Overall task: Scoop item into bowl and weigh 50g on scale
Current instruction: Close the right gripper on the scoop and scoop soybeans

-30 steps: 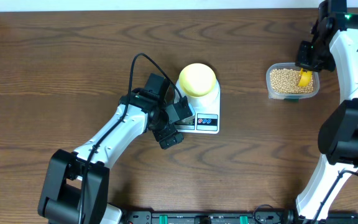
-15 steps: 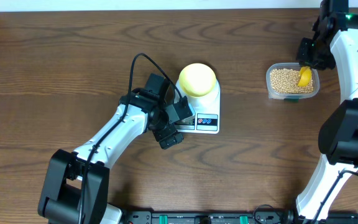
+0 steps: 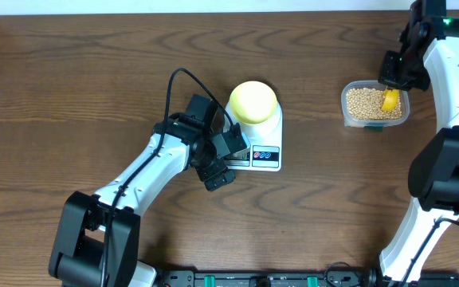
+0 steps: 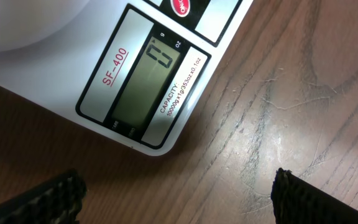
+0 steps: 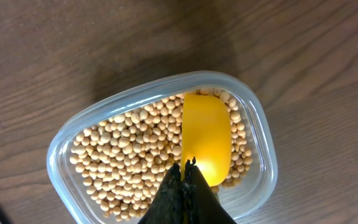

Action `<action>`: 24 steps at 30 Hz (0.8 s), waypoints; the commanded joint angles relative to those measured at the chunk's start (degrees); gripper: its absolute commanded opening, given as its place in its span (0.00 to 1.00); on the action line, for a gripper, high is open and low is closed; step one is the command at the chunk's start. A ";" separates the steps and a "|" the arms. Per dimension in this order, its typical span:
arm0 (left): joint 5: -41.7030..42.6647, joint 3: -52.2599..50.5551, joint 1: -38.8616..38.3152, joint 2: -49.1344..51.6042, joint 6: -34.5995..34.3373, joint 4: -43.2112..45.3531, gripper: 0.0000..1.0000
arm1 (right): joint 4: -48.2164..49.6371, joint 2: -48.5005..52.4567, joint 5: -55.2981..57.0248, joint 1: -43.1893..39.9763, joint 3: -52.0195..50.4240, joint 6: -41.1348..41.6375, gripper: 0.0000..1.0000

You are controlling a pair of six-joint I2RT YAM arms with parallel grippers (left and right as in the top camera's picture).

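— Where are the beans (image 5: 129,155)?
— In the clear tub (image 5: 257,134), at the upper right of the overhead view. The yellow scoop (image 5: 206,140) lies on top of them. The right jaws are shut tight at its handle end. I can't see if they pinch it.
— And the left jaws?
— Wide open, holding nothing, above the tabletop (image 4: 278,93) by the scale (image 4: 55,68).
— How should it scoop?
— I'd push the scoop under the beans, lift it level, and go slowly to the bowl (image 3: 253,101). That sits on the scale, in the middle.
— Can you read the scale from above?
— No, it's too small. The left wrist view shows the display (image 4: 145,84), and it looks like zero. But only the overhead view shows the bowl plainly.
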 commanded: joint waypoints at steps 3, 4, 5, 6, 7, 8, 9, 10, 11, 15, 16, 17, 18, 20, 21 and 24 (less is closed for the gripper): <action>-0.59 -0.39 -0.11 0.39 0.98 -0.11 0.98 | 0.33 -0.02 -6.16 -1.22 -0.11 -2.86 0.01; -0.59 -0.39 -0.11 0.39 0.98 -0.11 0.98 | 0.31 0.00 -7.78 -1.57 -0.11 -3.30 0.01; -0.61 -0.39 -0.11 0.39 0.98 -0.13 0.98 | 0.31 0.00 -9.49 -2.05 -0.22 -3.58 0.01; -0.61 -0.37 -0.11 0.39 0.98 -0.11 0.98 | 0.39 0.00 -10.51 -2.45 -0.37 -3.80 0.01; -0.59 -0.37 -0.11 0.39 0.98 -0.13 0.98 | 0.61 0.00 -12.02 -3.04 -0.70 -4.57 0.01; -0.61 -0.37 -0.11 0.39 0.96 -0.13 0.98 | 1.01 0.00 -13.38 -3.52 -1.22 -5.49 0.01; -0.59 -0.37 -0.11 0.39 0.98 -0.13 0.98 | 1.38 0.00 -14.43 -4.00 -1.88 -5.95 0.01; -0.61 -0.39 -0.11 0.39 0.98 -0.11 0.98 | 1.81 0.00 -15.61 -4.42 -2.67 -6.58 0.01; -0.61 -0.39 -0.11 0.39 0.98 -0.11 0.98 | 2.38 0.00 -17.31 -4.85 -3.67 -7.91 0.01; -0.59 -0.37 -0.11 0.39 0.98 -0.11 0.98 | 5.46 0.00 -18.58 -5.81 -8.17 -10.05 0.01; -0.61 -0.37 -0.11 0.39 0.98 -0.11 0.98 | 6.51 0.00 -18.56 -5.92 -9.27 -11.21 0.01; -0.61 -0.39 -0.11 0.39 0.96 -0.13 0.98 | 7.45 0.00 -18.53 -6.05 -10.25 -12.02 0.01; -0.59 -0.37 -0.11 0.39 0.98 -0.11 0.98 | 7.96 0.00 -18.56 -6.21 -10.91 -12.37 0.01; -0.59 -0.37 -0.11 0.39 0.98 -0.11 0.98 | 7.82 0.00 -18.56 -6.47 -11.30 -12.33 0.01; -0.61 -0.39 -0.11 0.39 0.98 -0.11 0.98 | 7.56 0.00 -18.58 -6.60 -11.30 -12.33 0.01; -0.61 -0.39 -0.11 0.39 0.98 -0.11 0.98 | 7.34 -0.04 -18.56 -6.71 -11.30 -12.76 0.01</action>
